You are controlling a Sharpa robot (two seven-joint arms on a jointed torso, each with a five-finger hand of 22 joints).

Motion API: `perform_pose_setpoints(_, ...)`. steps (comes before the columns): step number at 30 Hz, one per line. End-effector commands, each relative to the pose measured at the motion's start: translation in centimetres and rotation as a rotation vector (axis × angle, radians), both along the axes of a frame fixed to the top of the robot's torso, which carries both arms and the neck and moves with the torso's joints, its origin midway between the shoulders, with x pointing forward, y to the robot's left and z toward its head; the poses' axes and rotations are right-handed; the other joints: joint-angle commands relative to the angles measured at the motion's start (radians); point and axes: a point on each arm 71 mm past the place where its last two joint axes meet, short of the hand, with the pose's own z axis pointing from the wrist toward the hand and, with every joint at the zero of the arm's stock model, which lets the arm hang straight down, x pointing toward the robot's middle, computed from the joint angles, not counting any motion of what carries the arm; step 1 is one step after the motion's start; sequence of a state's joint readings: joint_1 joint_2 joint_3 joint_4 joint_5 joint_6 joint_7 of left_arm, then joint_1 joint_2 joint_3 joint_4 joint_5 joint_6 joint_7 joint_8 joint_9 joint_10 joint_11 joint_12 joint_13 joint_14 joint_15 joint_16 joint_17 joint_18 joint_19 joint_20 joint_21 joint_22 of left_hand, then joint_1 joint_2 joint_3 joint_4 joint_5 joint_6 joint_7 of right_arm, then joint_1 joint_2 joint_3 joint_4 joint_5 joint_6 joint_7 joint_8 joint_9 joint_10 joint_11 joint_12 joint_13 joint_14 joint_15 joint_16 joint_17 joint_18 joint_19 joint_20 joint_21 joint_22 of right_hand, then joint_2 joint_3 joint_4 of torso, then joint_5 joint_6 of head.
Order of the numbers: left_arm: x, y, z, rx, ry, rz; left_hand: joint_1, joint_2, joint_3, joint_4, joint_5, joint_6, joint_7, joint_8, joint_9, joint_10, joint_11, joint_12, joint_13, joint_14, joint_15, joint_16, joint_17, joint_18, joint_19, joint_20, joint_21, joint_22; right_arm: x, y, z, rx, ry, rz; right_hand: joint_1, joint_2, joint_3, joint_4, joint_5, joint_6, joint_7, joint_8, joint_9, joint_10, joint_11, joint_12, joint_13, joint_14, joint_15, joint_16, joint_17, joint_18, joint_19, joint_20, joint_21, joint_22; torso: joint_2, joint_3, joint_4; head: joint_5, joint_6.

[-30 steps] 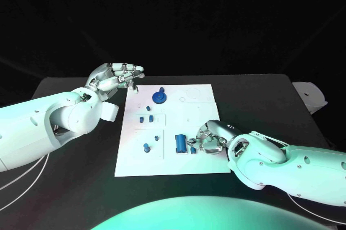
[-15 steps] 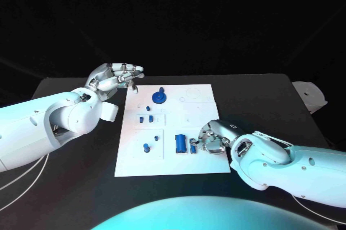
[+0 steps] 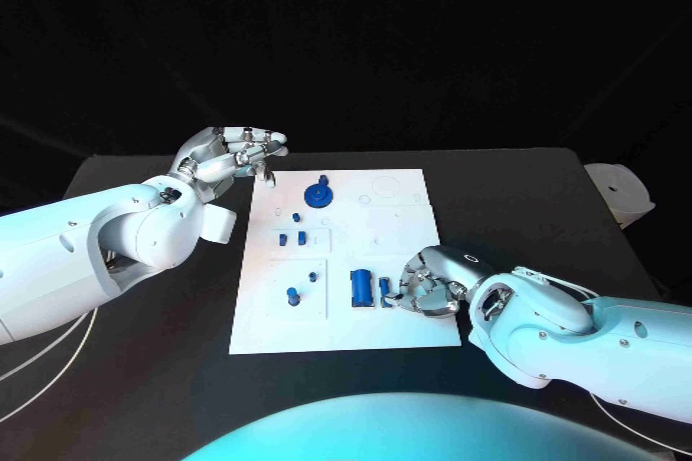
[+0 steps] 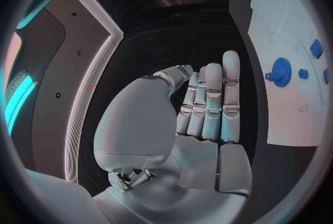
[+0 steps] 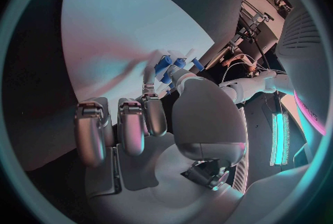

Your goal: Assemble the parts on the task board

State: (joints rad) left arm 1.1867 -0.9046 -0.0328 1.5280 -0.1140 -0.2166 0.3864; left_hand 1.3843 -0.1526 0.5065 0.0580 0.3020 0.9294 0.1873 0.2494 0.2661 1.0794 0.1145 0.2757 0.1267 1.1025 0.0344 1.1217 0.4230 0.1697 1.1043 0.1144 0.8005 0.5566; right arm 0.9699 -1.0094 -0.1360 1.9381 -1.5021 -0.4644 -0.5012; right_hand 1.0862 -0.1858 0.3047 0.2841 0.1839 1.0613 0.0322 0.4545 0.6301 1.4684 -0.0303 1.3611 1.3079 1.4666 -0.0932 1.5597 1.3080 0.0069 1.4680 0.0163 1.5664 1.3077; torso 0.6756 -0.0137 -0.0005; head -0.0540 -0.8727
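Step in hand, by judgement: picking a small part (image 3: 384, 286) off the board (image 3: 405, 195) with the right robot hand (image 3: 420, 284). To do well: pinch with thumb and one fingertip only, low on the part, other fingers lifted clear. Avoid nudging the cylinder (image 3: 361, 287) lying just past the small part on the far side from the palm. Lift straight up before any sideways travel, or risk dragging the part across the board. Check the grip is seated before lifting; small piece, easy to flick away.

Right robot hand: down on the board's near right area, fingers curled in toward the small part, thumb and fingertips (image 5: 147, 81) closing around blue pieces in the wrist view. Touching or just beside the part; cannot tell if actually clamped on it or only bracketing it, contact hidden by the fingers. Remaining fingers bent, holding nothing visible.

Left robot hand (image 3: 231, 157): off the board, over the surface (image 3: 534, 191) just beside the board's far left corner. Fingers drawn together, thumb folded against them, nothing in it. Gear (image 3: 317, 194) near it on the board, apart from the fingertips. Idle by the look of it.

Other small blue parts between the two hands, seated or lying on the board; too small to tell which.
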Motion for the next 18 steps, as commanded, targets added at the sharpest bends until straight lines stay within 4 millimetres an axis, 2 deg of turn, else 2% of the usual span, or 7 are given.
perform_pose_setpoints(1,-0.04,-0.16,0.10,-0.011,-0.003,-0.015,-0.007,0.002,0.002,0.004,0.005,-0.004,0.000,0.007,0.001,-0.008,0.000,0.006,0.001,-0.009,-0.001,0.006,-0.001,0.014,-0.003,0.003,-0.003,-0.001,-0.38,0.31,-0.11,-0.003,0.019,0.047,0.010,-0.002,-0.007,0.000,-0.003,0.004,0.002,-0.004,-0.001,0.044,-0.007,0.002,0.175,0.101,-0.004,0.004,0.246,-0.007,0.103,-0.006,0.004,0.263,0.000,0.0001,-0.0001,0.001,0.000)
perform_pose_setpoints(14,-0.05,-0.16,0.10,-0.012,-0.003,-0.016,-0.007,0.002,0.002,0.004,0.005,-0.004,0.000,0.007,0.001,-0.008,0.000,0.006,0.001,-0.009,-0.001,0.006,-0.001,0.014,-0.003,0.003,-0.003,-0.001,-0.07,-0.06,-0.52,-0.018,0.027,0.040,0.015,0.002,-0.008,0.001,-0.004,0.004,0.002,-0.004,-0.002,0.044,-0.007,0.002,0.176,0.101,-0.004,0.004,0.246,-0.007,0.103,-0.007,0.004,0.263,0.001,-0.0013,0.0029,-0.001,0.000)
perform_pose_setpoints(18,-0.05,-0.14,0.10,-0.011,-0.003,-0.015,-0.007,0.002,0.002,0.004,0.005,-0.004,0.000,0.007,0.001,-0.008,0.000,0.006,0.001,-0.009,-0.001,0.006,-0.001,0.014,-0.003,0.003,-0.003,-0.001,0.11,-0.05,-0.71,-0.024,0.030,0.040,0.019,0.004,-0.008,0.002,-0.004,0.004,0.002,-0.004,-0.002,0.045,-0.007,0.003,0.176,0.101,-0.004,0.004,0.247,-0.007,0.103,-0.007,0.004,0.263,0.000,-0.0015,0.0012,0.001,0.000)
